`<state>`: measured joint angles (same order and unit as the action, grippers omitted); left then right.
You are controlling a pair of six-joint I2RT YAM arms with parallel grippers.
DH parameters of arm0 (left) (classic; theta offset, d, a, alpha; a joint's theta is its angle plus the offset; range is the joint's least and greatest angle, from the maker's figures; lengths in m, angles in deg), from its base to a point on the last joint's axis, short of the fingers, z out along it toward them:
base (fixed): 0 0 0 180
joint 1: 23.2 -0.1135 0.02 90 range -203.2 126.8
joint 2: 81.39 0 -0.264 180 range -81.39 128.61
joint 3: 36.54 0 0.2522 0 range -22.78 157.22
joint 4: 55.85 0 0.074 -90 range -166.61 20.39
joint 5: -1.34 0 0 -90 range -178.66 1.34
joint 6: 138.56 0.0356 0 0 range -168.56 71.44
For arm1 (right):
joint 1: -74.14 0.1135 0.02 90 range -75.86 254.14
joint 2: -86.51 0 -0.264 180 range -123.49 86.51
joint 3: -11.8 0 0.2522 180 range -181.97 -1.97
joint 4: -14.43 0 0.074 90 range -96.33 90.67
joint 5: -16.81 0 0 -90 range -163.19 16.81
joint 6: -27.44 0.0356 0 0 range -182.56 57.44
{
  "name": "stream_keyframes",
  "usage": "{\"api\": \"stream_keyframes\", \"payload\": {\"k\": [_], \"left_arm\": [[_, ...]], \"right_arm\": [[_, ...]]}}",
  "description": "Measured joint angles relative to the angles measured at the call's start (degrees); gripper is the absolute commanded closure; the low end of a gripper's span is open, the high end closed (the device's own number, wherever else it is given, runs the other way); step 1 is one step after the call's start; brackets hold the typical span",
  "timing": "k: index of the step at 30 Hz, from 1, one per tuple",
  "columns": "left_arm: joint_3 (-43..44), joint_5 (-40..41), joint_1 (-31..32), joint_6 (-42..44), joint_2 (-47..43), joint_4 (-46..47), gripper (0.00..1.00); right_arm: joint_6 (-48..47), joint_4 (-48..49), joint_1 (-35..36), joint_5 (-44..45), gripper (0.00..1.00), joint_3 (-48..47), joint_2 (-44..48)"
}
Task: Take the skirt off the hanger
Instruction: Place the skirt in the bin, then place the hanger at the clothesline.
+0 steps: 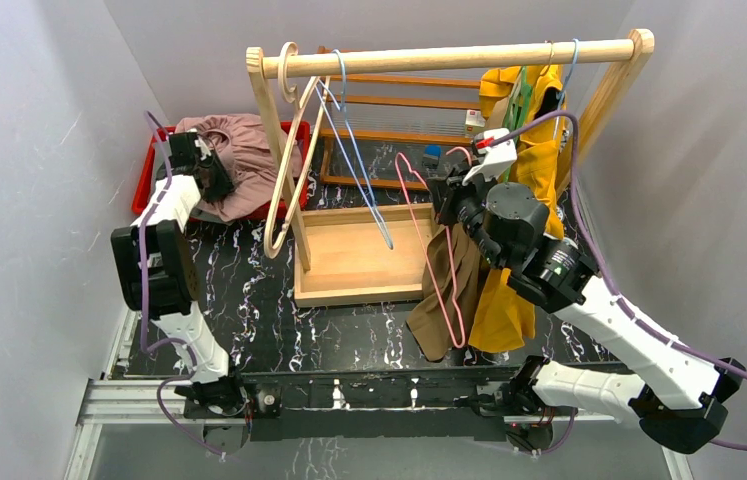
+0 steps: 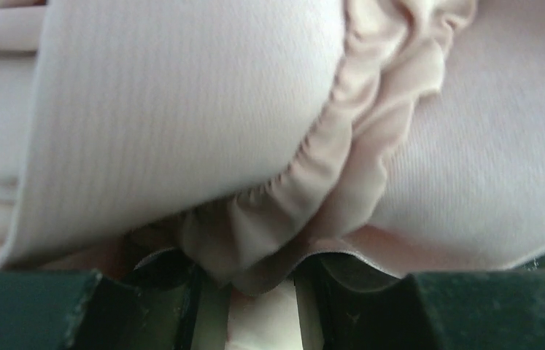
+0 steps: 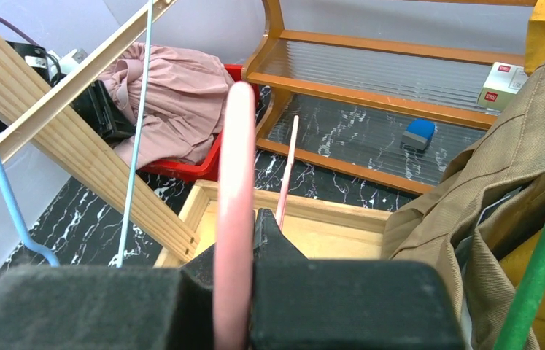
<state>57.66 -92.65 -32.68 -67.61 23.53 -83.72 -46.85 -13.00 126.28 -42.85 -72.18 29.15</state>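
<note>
- Since the skirt (image 1: 244, 160) lies heaped in the red basket (image 1: 142, 188) at about 10 o'clock on the table, with no hanger in it that I can see, the task looks far from done.
- Seen from above, the left claw (image 1: 207, 168) sits at the heap's 9 o'clock edge, so the cloth spreads away from it toward 3 o'clock. The heap is a rumpled mound with only a loose long axis, roughly 10 to 4 o'clock.
- Of the two arms the left is far the nearer. The right claw (image 1: 446, 195) stands well apart, with the skirt off at its 9 o'clock.
- In the left wrist view the jaws are drawn in narrow, with a gathered, ruffled fold of the pink cloth caught between them. How firm the pinch is I cannot tell.
- The right claw is clamped fully onto the pink hanger (image 3: 236, 182), which looks bare of cloth. From above, its long axis runs from about 11 down to 5 o'clock.
- Just beside that hanger droops a brown garment (image 1: 439, 300), and a yellow garment (image 1: 539, 180) hangs from the wooden rail (image 1: 449, 58).
- My judgement is that the next move rests with both claws. The cloth lies under and ahead of the left claw's fingers, so letting go or lifting needs no reach across the table.
- As for writing, a small white box (image 3: 501, 84) on the shelf (image 3: 400, 73), at 1 o'clock in the right wrist view, bears red marks too small to read. The blue block (image 3: 420, 133) near it shows no label, and I find no other brand.
</note>
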Motion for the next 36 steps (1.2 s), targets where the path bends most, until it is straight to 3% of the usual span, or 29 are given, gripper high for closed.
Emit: {"api": "stream_keyframes", "payload": {"k": [6,8,13,15,16,18,26,36], "left_arm": [[1.9,0.1,0.1,0.1,6.4,2.4,0.68],[1.8,0.5,0.2,0.4,7.1,2.6,0.6],[1.8,-0.1,0.4,0.2,5.7,2.0,0.27],[1.3,-0.5,0.5,-0.2,3.5,1.5,0.18],[0.8,-0.5,0.5,-0.5,1.6,1.0,0.09],[0.0,-0.5,0.4,-1.2,-2.6,-0.5,0.03],[-6.6,-3.1,0.4,-4.9,-22.9,-1.6,0.02],[-20.0,-10.6,5.3,-4.9,-36.9,-4.4,0.05]], "right_arm": [[0.0,-1.1,0.0,0.1,0.98,-0.9,-1.2],[-0.3,-1.6,0.0,0.1,0.98,-1.6,-1.8],[-1.6,-3.4,0.0,-0.1,0.99,-4.5,-3.8],[-2.4,-4.5,0.0,-0.2,0.99,-6.7,-5.1],[-2.7,-5.2,0.0,-0.4,0.99,-7.8,-5.7],[-3.5,-6.8,0.0,-0.6,0.99,-9.6,-6.4],[-7.5,-9.9,0.0,-3.1,0.99,-14.1,-5.6],[-15.0,-7.7,0.0,-9.5,1.0,-17.2,-3.6]]}}
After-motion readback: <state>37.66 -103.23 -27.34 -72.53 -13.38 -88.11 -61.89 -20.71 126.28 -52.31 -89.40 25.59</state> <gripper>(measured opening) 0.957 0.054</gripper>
